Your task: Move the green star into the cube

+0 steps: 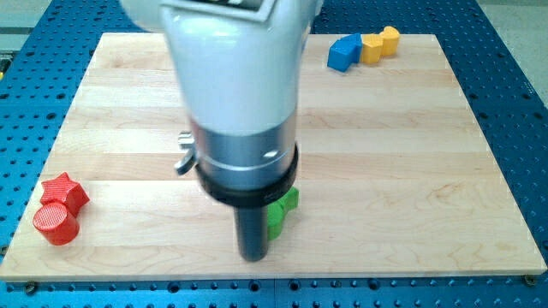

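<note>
The green star [281, 212] lies low in the middle of the wooden board [385, 171], partly hidden behind my arm. My tip [253, 255] is at the end of the dark rod, touching or just beside the star's left side, toward the view's bottom. A blue block [344, 52], roughly cube-like, sits at the view's top right. Only part of the star shows.
A yellow block [379, 44] touches the blue block on its right. A red star [65, 193] and a red cylinder [56, 224] sit together at the bottom left edge. My white arm body [231, 77] hides the board's upper middle.
</note>
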Robot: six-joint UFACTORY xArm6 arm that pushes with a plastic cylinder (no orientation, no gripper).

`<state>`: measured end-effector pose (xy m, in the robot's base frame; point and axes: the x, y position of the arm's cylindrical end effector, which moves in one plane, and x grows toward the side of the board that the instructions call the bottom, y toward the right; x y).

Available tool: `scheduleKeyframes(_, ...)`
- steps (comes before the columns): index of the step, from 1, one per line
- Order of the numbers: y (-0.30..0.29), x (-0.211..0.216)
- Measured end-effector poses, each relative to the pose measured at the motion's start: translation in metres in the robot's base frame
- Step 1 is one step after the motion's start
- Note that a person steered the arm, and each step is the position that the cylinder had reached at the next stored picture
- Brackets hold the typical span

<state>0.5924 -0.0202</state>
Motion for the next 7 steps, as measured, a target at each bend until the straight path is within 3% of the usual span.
scheduleKeyframes(2,0.013,-0.066)
scheduleKeyframes(7,0.125,-0.111)
